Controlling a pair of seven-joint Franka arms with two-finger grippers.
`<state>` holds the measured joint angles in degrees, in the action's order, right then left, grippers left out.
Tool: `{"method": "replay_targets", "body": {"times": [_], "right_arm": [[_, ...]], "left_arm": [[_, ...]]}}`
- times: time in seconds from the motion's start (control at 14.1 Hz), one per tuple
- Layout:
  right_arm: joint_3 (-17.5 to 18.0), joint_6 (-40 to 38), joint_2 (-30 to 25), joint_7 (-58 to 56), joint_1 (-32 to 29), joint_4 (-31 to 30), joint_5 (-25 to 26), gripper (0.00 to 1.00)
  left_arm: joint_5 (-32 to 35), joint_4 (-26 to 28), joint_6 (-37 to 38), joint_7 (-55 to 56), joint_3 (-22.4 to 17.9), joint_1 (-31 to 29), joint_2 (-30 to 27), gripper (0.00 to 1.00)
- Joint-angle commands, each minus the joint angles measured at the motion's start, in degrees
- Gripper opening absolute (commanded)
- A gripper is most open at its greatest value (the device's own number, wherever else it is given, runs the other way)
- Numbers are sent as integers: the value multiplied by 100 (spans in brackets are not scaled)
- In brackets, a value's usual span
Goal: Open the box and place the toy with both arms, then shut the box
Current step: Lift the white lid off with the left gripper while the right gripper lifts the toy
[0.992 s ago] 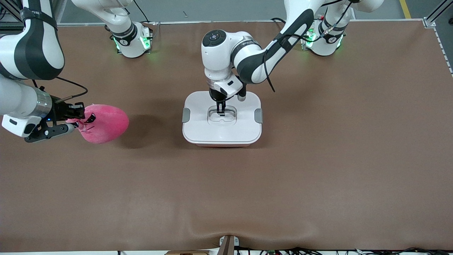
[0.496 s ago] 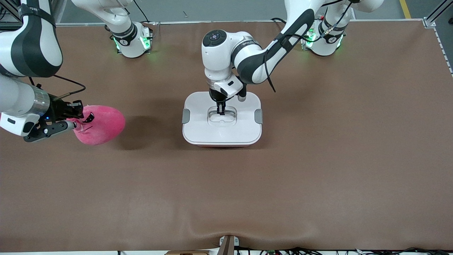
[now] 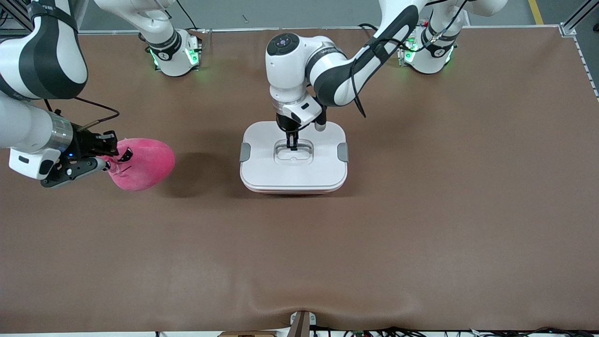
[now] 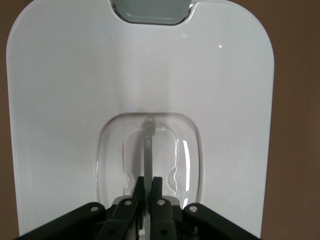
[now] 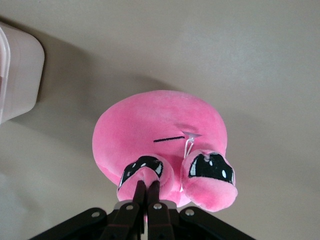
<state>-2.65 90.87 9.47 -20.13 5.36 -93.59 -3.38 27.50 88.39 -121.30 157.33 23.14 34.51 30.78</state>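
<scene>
The pale pink box (image 3: 294, 188) stands at the table's middle under its white lid (image 3: 318, 173), with a grey clip (image 3: 245, 152) at each end. My left gripper (image 3: 292, 146) is over the lid's centre, shut on the clear handle (image 4: 148, 145) in the recess. The hot-pink toy (image 3: 145, 164) hangs over the table toward the right arm's end, beside the box. My right gripper (image 3: 108, 157) is shut on a pinch of plush by the toy's dark eye (image 5: 145, 167). A corner of the box shows in the right wrist view (image 5: 17, 75).
The brown table cover (image 3: 421, 210) spreads wide around the box. Both arm bases (image 3: 175, 54) stand at the table's edge farthest from the front camera. A small bracket (image 3: 302, 323) sits at the nearest edge.
My right gripper has carried the toy a little toward the box after first drawing back. The left arm has shifted slightly; the lid edge sits a touch higher, showing more pink beneath.
</scene>
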Motion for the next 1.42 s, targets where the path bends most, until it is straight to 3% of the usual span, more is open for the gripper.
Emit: {"method": "replay_targets", "body": {"times": [0.0,0.43,0.92,1.13,1.35], "right_arm": [[-25,-358,-68,-79,202,288,-75,0],[45,-773,-95,-720,448,658,-84,0],[589,-703,-218,-949,615,746,-190,0],[722,-536,-200,-967,921,773,-190,0],[722,-334,-191,-958,1633,764,-102,0]], "left_arm": [[106,21,492,458,23,-31,-361,0],[-1035,12,1115,-1244,41,-681,-1169,0],[-2467,3,1872,-5250,24,-2534,-2014,0],[-2557,3,2329,-6789,-3,-3168,-2076,0],[-2557,12,2480,-8187,-3,-3792,-2050,0]]}}
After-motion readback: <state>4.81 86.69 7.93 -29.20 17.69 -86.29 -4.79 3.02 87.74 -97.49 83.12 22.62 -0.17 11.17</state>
